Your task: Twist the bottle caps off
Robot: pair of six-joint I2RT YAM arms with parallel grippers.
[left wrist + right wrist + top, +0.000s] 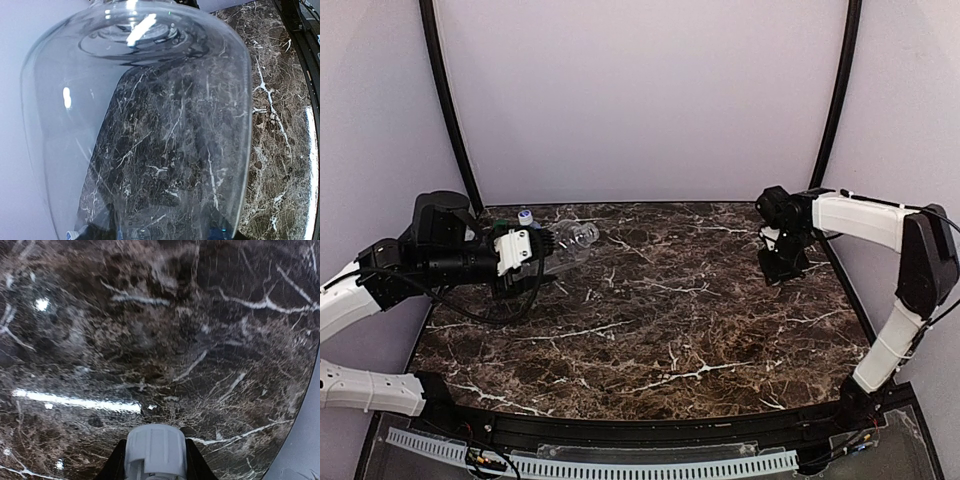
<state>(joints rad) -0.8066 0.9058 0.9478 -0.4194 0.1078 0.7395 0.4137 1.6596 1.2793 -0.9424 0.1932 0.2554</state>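
Clear thin plastic: the bottle [575,238] looks light, slippery and crushable, best gripped near its stiffer neck. The left hand [532,250] is closed on it. Well apart from the bottle, the right hand [780,268] pinches a white cap [155,449].

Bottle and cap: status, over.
Left end effector shut on clear bottle, lying sideways. Right end effector shut on white cap, well apart from the bottle. Nothing in the way.
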